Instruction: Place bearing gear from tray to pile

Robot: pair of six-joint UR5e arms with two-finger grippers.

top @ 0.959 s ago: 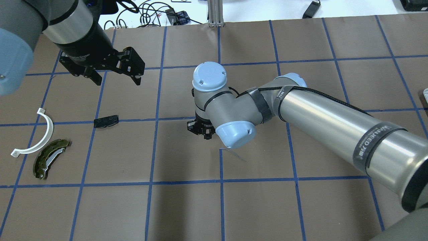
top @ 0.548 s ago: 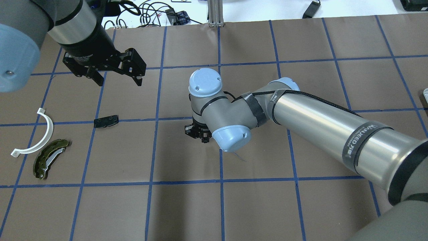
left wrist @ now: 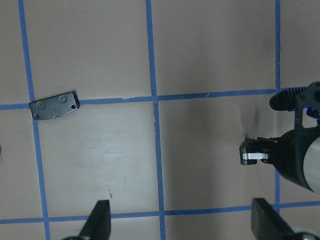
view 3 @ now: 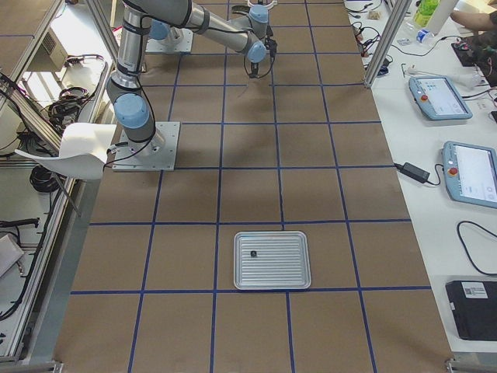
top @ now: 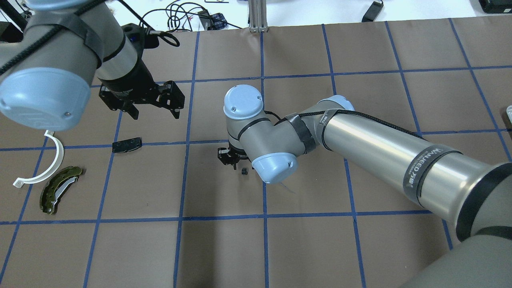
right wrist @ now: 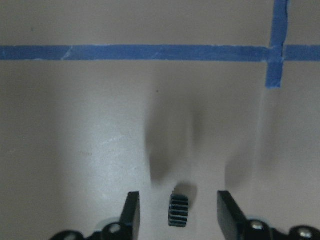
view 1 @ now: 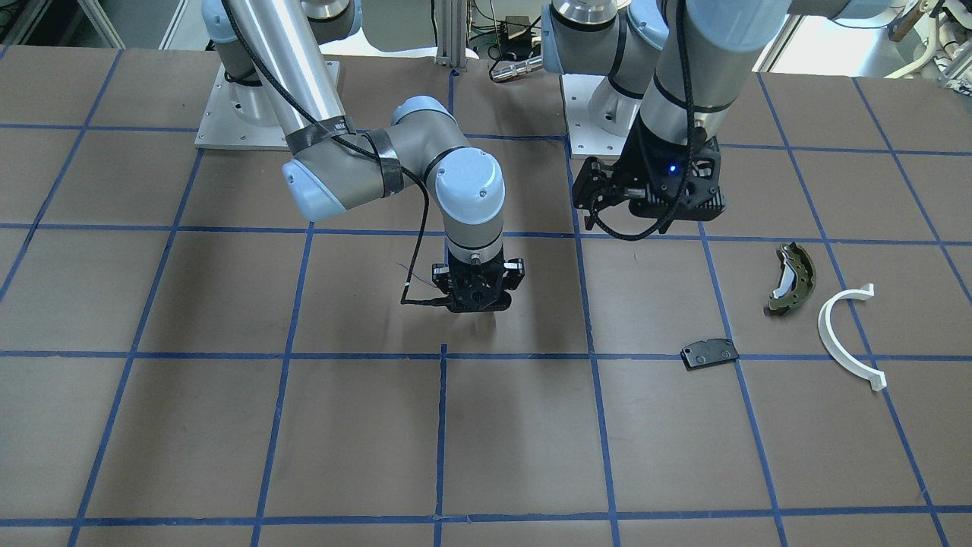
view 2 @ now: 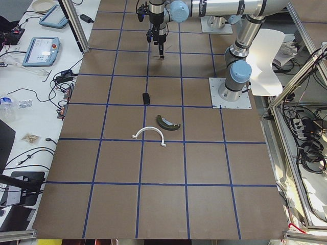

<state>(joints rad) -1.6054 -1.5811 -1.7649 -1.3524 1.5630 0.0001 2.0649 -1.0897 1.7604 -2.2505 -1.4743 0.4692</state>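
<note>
A small black toothed bearing gear (right wrist: 178, 211) stands on edge between the fingers of my right gripper (right wrist: 177, 217). The jaws are open and the gear touches neither finger. This gripper (top: 232, 157) points down at the paper near the table's middle (view 1: 477, 295). The pile lies to its left: a flat black pad (top: 127, 144), an olive-green curved shoe (top: 60, 189) and a white half-ring (top: 60, 156). My left gripper (top: 155, 112) hangs open and empty just beyond the pad (left wrist: 54, 105).
The silver ribbed tray (view 3: 272, 287) sits far off at the table's right end, with a small dark part on it. Blue tape lines grid the brown paper. Cables and a metal post lie at the far edge.
My left arm has swung nearer and lower, toward the black pad. My right wrist has shifted slightly left.
</note>
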